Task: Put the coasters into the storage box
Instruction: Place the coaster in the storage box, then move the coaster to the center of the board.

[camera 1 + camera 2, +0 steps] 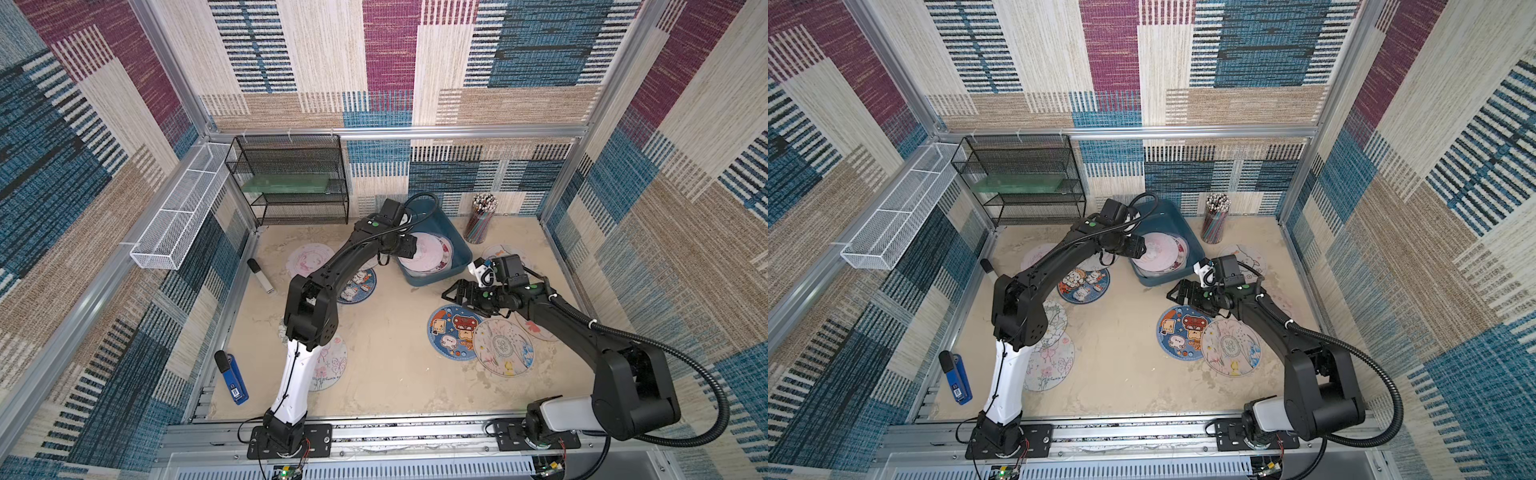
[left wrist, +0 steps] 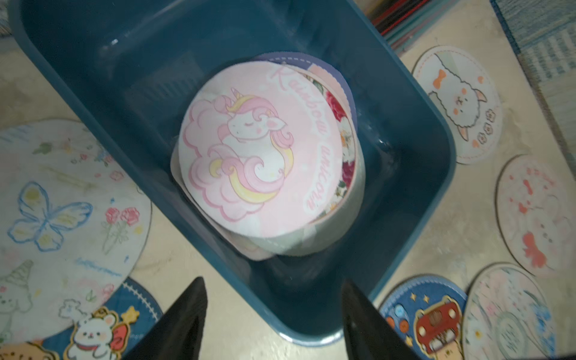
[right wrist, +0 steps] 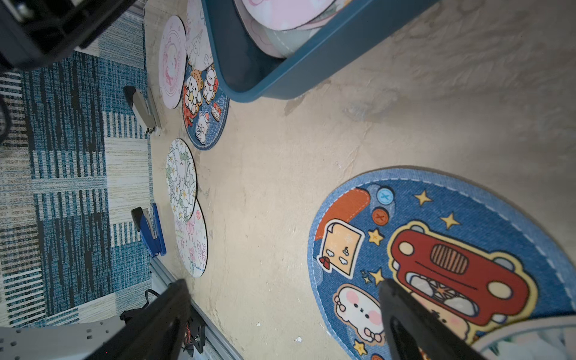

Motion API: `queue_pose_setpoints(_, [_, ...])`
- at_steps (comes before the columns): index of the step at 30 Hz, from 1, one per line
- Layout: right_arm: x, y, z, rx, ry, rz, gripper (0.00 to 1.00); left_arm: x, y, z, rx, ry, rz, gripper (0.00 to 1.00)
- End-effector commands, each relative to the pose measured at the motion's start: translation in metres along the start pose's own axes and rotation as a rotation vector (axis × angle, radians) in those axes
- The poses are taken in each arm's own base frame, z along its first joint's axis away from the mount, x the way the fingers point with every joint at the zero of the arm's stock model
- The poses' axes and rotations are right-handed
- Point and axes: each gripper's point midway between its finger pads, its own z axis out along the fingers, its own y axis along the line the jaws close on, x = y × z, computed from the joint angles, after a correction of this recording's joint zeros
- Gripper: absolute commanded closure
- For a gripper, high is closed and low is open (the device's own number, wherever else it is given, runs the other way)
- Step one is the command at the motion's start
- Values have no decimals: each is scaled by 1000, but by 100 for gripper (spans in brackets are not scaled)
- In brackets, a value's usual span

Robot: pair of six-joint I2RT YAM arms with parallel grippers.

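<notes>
The right gripper (image 3: pixel 283 282) is found with jaws set wide apart and nothing held between them. One fingertip is seen in front of a blue car-print coaster (image 3: pixel 436 249) laid flat on the beige table (image 3: pixel 280 156); contact cannot be determined. Pink coasters (image 3: pixel 280 12) are stacked inside the storage box (image 3: pixel 327 59). Further coasters (image 3: pixel 204 106) and a blue stapler (image 3: pixel 152 230) are noted beside the patterned wall.

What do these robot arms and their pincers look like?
Both arms are mostly black with rounded joints. The left arm has a white lower segment, the right arm a pale grey one. A ribbed black hose runs along each; a green dot marks each wrist. The left gripper and right gripper have two slim black tapering fingers.
</notes>
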Motion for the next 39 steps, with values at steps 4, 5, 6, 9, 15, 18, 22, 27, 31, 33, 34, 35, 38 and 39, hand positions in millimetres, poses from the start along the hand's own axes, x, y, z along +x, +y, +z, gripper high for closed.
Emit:
queue_pose_setpoints(4, [3, -15, 3, 55, 14, -3, 2, 18, -19, -30, 119, -37, -98, 33])
queue_pose_setpoints(5, [4, -19, 3, 69, 16, -1, 2, 25, -22, -35, 129, -34, -105, 33])
queue_pose_setpoints(6, [3, -24, 2, 89, 16, 6, 1, 32, -23, -38, 137, -25, -112, 33])
queue_pose_setpoints(9, [-1, -41, 0, 162, 10, 21, 1, 51, -27, -49, 151, -6, -127, 33])
queue_pose_setpoints(15, [-6, -76, 3, 315, 39, 21, 3, 94, -35, -59, 207, 49, -187, 33])
queue_pose_setpoints(18, [-12, -92, 5, 384, 46, 10, 3, 113, -35, -61, 208, 73, -202, 32])
queue_pose_setpoints(22, [-15, -110, 10, 469, 76, -5, 3, 134, -34, -62, 222, 95, -236, 31])
queue_pose_setpoints(27, [-14, -122, 16, 523, 94, -24, 3, 153, -35, -59, 241, 128, -258, 30])
queue_pose_setpoints(31, [-7, -125, 24, 530, 127, -38, 3, 161, -34, -58, 242, 138, -264, 28])
queue_pose_setpoints(33, [0, -124, 30, 527, 149, -45, 3, 164, -33, -57, 241, 143, -267, 25])
queue_pose_setpoints(34, [4, -125, 32, 524, 161, -44, 3, 166, -33, -57, 240, 145, -268, 24])
queue_pose_setpoints(35, [6, -123, 34, 517, 169, -45, 3, 166, -33, -57, 242, 144, -268, 24])
queue_pose_setpoints(38, [16, -118, 39, 500, 194, -49, 3, 168, -33, -56, 243, 150, -270, 24])
queue_pose_setpoints(39, [19, -115, 39, 495, 204, -50, 3, 169, -32, -56, 242, 151, -270, 24])
